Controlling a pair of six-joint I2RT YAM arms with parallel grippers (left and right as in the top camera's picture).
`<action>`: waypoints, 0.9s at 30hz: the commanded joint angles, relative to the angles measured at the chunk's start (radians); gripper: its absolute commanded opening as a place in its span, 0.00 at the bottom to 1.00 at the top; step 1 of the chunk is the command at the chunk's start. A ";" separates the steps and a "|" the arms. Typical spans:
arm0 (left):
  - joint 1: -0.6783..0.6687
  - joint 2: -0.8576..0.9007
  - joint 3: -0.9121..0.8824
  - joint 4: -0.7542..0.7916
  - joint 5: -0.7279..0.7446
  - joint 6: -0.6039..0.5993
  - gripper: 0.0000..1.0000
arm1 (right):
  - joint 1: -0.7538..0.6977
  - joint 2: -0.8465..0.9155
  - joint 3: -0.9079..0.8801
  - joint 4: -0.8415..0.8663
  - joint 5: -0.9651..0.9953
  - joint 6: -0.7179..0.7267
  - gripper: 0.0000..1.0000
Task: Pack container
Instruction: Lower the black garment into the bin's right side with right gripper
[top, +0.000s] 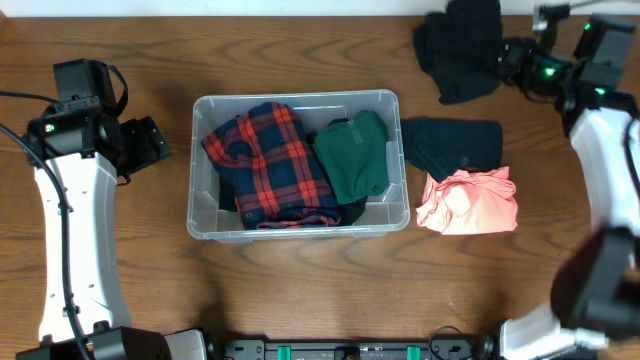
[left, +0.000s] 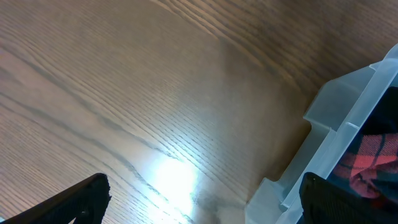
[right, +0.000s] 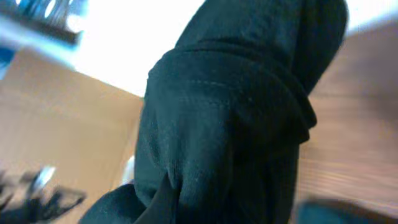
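The bin (top: 300, 233), sitting on the worktop (top: 320, 300), is looking light and stiff, best gripped at its rim. Beyond its right end, the right claw (top: 512, 60) is clenching a black garment (top: 460, 45); the left claw (top: 158, 142) is gaping empty.

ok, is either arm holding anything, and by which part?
Right gripper holds the black garment, gripped at the bunched side nearest that arm; which part of the garment cannot be told. Left gripper is open, empty.
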 joint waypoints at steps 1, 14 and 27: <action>0.004 0.004 0.000 -0.002 -0.011 -0.002 0.98 | 0.100 -0.132 0.009 -0.083 -0.048 -0.082 0.01; 0.004 0.004 0.000 -0.002 -0.011 -0.002 0.98 | 0.556 -0.217 -0.051 -0.451 0.498 0.050 0.01; 0.004 0.004 0.000 -0.002 -0.011 -0.002 0.98 | 0.705 -0.111 -0.251 0.011 0.665 0.018 0.01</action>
